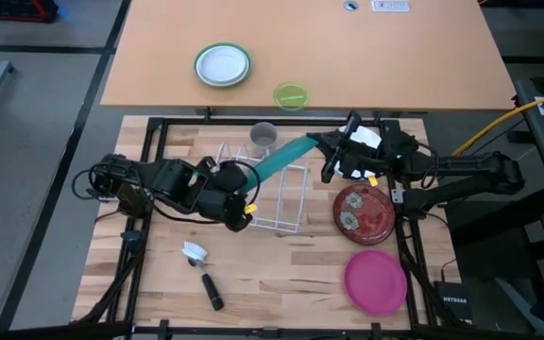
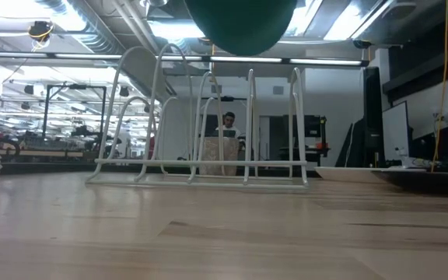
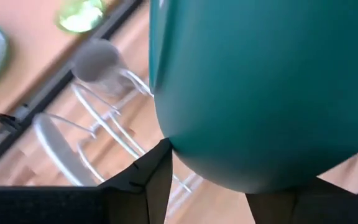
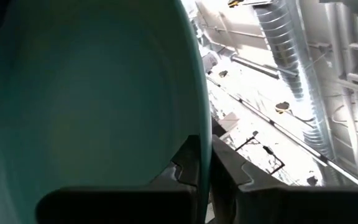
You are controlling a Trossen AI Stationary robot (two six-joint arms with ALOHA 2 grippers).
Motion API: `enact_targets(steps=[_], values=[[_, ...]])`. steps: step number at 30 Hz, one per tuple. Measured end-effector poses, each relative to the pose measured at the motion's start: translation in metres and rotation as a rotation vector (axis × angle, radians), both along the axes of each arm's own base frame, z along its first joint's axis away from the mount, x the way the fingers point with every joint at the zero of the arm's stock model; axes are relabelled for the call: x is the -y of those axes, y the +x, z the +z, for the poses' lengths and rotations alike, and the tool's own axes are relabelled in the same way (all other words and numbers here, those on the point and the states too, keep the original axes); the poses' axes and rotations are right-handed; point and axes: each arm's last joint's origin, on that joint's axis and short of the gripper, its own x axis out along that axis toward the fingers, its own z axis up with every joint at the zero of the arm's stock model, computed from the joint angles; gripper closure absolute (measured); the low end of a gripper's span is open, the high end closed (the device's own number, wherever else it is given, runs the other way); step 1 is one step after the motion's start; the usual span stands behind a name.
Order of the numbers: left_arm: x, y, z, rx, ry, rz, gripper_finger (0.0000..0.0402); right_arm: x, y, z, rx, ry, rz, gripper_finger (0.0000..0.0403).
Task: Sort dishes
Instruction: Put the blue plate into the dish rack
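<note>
The large teal-green plate (image 1: pixel 284 157) hangs on edge above the white wire rack (image 1: pixel 286 203), between my two grippers. My right gripper (image 1: pixel 323 149) is shut on its far-right rim. My left gripper (image 1: pixel 247 192) is open at the plate's near-left edge, one finger on either side of the rim (image 3: pixel 229 180). In the low view the plate's lowest edge (image 2: pixel 239 31) hangs clear above the rack wires (image 2: pixel 208 117). No plate stands in the rack. The dark red plate (image 1: pixel 365 212) and the magenta plate (image 1: pixel 376 280) lie flat on the table at the right. My left gripper has a finger (image 3: pixel 157 180) close against the teal plate's edge, but I cannot tell whether it touches. My right gripper pinches the plate's rim (image 4: pixel 202 149) between its two fingers (image 4: pixel 185 171), coming roughly level from the table's right. The plate is lifted clear and stands on edge.
A grey cup (image 1: pixel 263 135) stands just beyond the rack. A dish brush (image 1: pixel 201 269) lies near the front left. On the far tabletop sit a small green-rimmed white plate (image 1: pixel 222 65) and a lime-green dish (image 1: pixel 290 95). A black frame (image 1: pixel 159 123) borders the work board.
</note>
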Motion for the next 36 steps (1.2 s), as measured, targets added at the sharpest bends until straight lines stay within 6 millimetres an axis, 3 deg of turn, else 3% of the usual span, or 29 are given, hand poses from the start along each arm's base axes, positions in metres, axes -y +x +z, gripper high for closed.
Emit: enact_targets(steps=[8, 17, 23, 28, 36], values=[[0.010, -0.002, -0.002, -0.066, -0.185, -0.126, 0.0232, -0.001, 0.001, -0.003, -0.027, -0.016, 0.015, 0.0387], [0.026, -0.009, 0.001, -0.087, -0.187, -0.279, 0.0231, -0.003, 0.001, -0.003, -0.045, -0.101, 0.076, 0.0387], [0.044, -0.022, 0.004, -0.099, -0.282, -0.319, 0.0231, -0.003, 0.001, -0.003, -0.044, -0.152, 0.095, 0.0387], [0.059, -0.034, 0.007, -0.091, -0.282, -0.347, 0.0231, -0.002, 0.001, -0.002, -0.030, -0.189, 0.157, 0.0387], [0.074, -0.043, 0.008, -0.036, -0.168, -0.332, 0.0231, 0.001, -0.002, 0.015, 0.166, -0.334, 0.219, 0.0387]])
